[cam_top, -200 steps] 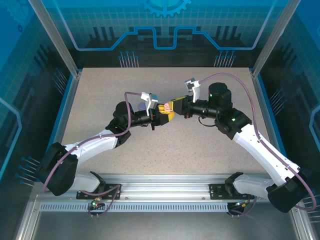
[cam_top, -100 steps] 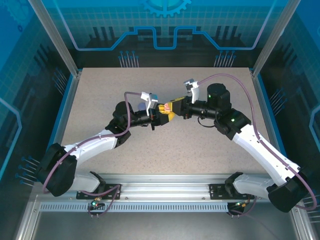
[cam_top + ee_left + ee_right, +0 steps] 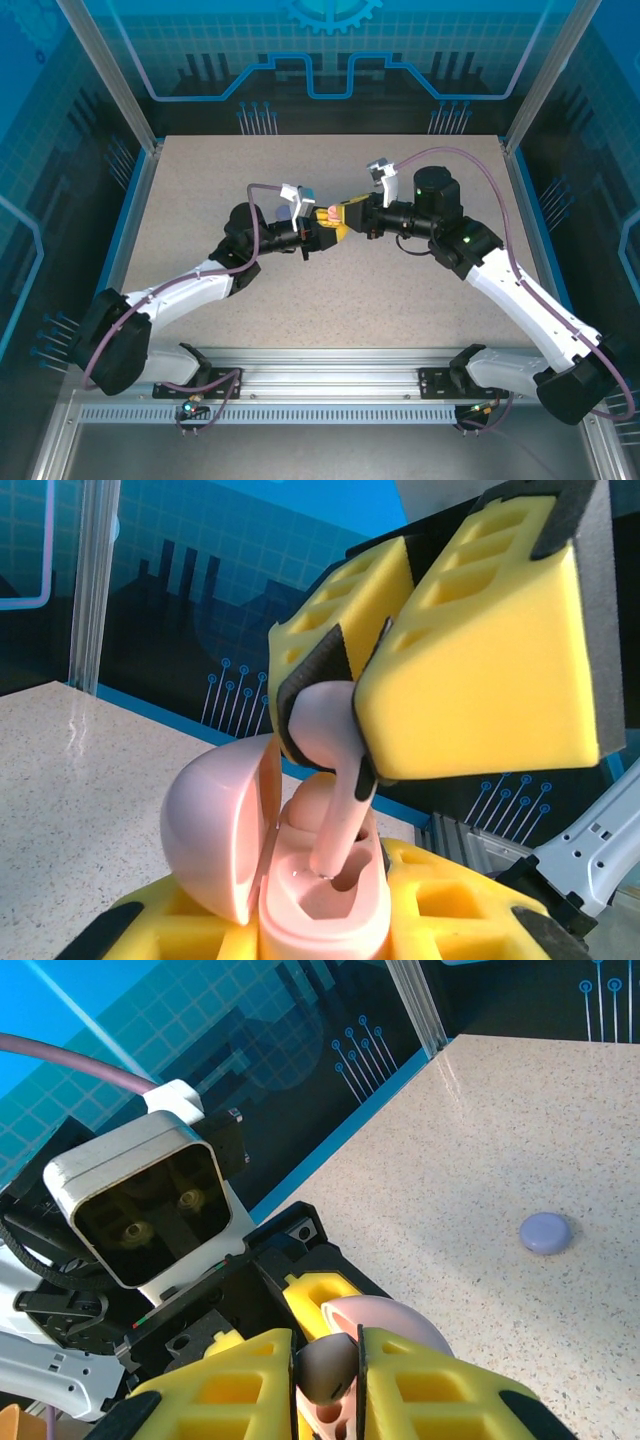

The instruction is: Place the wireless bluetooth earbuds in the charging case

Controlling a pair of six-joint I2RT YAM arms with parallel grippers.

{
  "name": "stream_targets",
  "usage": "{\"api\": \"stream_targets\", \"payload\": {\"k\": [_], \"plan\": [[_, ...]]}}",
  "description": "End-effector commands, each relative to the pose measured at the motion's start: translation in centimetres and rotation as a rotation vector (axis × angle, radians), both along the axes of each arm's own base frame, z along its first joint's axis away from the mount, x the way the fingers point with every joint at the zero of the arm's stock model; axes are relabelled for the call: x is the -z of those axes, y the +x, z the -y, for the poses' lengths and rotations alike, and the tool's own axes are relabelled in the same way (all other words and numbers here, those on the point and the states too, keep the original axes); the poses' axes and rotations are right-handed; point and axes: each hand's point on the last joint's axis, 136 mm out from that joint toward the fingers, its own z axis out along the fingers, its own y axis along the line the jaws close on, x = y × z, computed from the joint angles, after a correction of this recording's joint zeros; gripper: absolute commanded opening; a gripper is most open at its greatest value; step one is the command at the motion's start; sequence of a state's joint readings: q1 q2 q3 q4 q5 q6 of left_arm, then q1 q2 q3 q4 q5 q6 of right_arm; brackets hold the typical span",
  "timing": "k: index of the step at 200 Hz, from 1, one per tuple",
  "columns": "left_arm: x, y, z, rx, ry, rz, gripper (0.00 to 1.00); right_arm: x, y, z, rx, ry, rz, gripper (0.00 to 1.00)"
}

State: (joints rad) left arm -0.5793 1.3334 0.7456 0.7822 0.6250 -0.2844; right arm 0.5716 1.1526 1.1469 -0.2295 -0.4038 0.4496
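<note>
My left gripper point(image 3: 322, 235) is shut on the base of a pale pink charging case point(image 3: 318, 912), whose round lid point(image 3: 208, 832) stands open to the left. My right gripper point(image 3: 328, 1385) is shut on a pale pink earbud point(image 3: 328, 720), held above the case between its yellow foam fingers point(image 3: 480, 680). The earbud's stem point(image 3: 340, 830) points down, its tip at the mouth of the near slot. A rounded pink shape point(image 3: 305, 802) sits in the case just behind the stem. Both grippers meet mid-table, with the right gripper point(image 3: 343, 213) over the case point(image 3: 330, 214).
A small round lilac case point(image 3: 546, 1232) lies shut on the speckled tabletop point(image 3: 500, 1140), beyond the grippers. The left arm's wrist camera housing point(image 3: 150, 1210) sits close in front of the right gripper. Blue panels and metal posts wall the table.
The right arm has stayed almost still, holding the earbud over the case. The left arm has stayed almost still.
</note>
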Motion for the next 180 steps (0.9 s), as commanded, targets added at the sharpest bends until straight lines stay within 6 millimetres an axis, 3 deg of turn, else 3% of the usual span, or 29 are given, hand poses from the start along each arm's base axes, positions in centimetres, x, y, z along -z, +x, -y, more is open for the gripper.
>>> {"api": "stream_targets", "payload": {"k": [1,98,180], "plan": [[-2.3,-0.7,-0.2,-0.002,-0.015,0.089,0.17,-1.3,-0.5,0.1,-0.002,-0.009,0.035,0.20],[-1.2,-1.1,0.1,0.004,0.059,0.133,0.17,-1.6,-1.0,0.1,-0.021,-0.011,0.032,0.20],[-0.5,-0.1,0.0,-0.046,0.163,0.236,0.17,-1.9,-2.4,0.5,-0.059,-0.019,0.013,0.20]]}}
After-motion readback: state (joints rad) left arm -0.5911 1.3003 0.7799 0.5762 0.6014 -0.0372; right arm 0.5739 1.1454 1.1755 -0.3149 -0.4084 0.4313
